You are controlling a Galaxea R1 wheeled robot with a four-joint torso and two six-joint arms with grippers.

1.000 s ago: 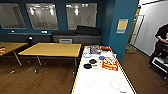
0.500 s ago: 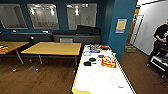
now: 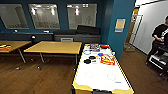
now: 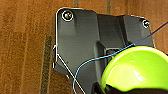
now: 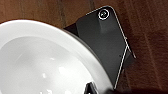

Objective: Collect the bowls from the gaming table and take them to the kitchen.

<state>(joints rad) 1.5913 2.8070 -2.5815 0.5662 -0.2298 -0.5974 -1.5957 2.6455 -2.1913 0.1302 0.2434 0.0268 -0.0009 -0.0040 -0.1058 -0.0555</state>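
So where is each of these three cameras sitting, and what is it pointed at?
Head view: high on the robot, facing forward and down at the gaming table; a person stands to the right.
Left wrist view: on the left arm, facing the floor, past a lime-green bowl.
Right wrist view: on the right arm, facing the floor, past a white bowl.
Both wrist views share the wooden floor.

Both wrists are pointing down over wooden floor. At the left wrist, a lime-green bowl (image 4: 136, 70) is sitting close against the dark wrist plate; at the right wrist, a white bowl (image 5: 42, 62) is doing the same. Finger positions are not discernible at either gripper.
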